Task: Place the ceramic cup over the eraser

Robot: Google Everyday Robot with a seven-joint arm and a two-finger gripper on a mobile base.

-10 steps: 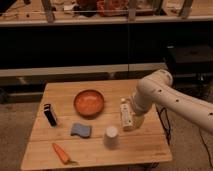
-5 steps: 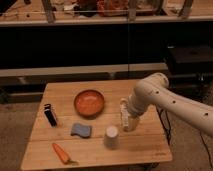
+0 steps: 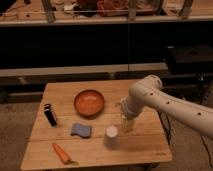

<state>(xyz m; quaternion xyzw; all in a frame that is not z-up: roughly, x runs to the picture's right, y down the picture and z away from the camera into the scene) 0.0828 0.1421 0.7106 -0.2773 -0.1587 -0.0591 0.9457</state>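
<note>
Over the counter's right half, the gripper (image 3: 127,124) has sunk lower and nearer the ceramic cup (image 3: 111,137) than a second ago. Its fingers are spread and hold nothing, just to the right of the cup. Nothing else has shifted. The wooden counter (image 3: 145,150) stands before dark shelving in a dim room. The cup sits near the front edge, narrow end up. An orange bowl (image 3: 89,102) rests at centre, its contents not discernible. A blue pad (image 3: 81,130), a black block (image 3: 50,115) and a carrot (image 3: 62,153) lie to the left.
</note>
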